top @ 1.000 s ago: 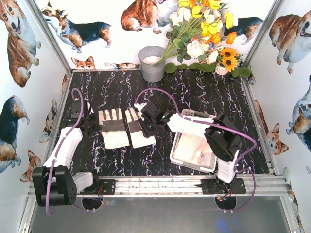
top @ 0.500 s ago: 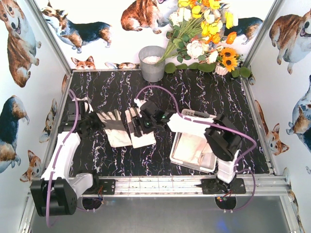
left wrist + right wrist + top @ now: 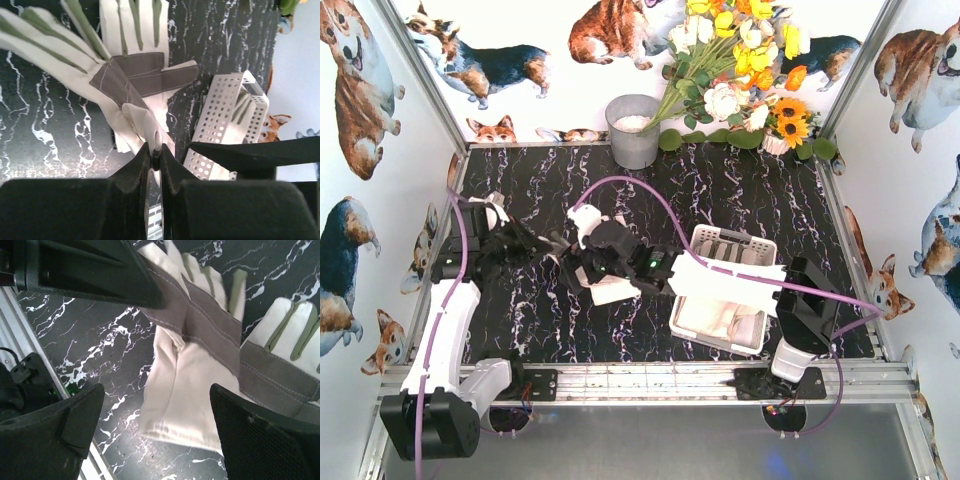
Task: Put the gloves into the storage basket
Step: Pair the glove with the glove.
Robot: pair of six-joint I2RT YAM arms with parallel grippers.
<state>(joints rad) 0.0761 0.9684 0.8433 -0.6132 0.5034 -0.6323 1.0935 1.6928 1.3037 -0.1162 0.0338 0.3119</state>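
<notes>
Step in hand: picking up the gloves that lie outside the storage basket (image 3: 728, 240); cream cloth is already inside it, probably one glove or more.
Left claw (image 3: 156, 148): closed, pinching a fold of cream fabric of the held glove (image 3: 127, 80), grey patch side up; whether the glove is off the surface (image 3: 720, 190) is hard to tell.
Right claw (image 3: 157, 387): jaws wide apart, gripping nothing, hanging over the cuff of a pale glove (image 3: 185, 390); it cannot be told whether this is the same glove that the left claw pinches.
Second glove (image 3: 132, 20): flat on the surface, partly under the held one.
Basket position: to the right of both gloves, near them, apart.
Next move, as a judgement: the left claw must carry its glove rightward over the rim and then let go; the right arm lies across the basket, so it should first grip its glove or move out of the way.
</notes>
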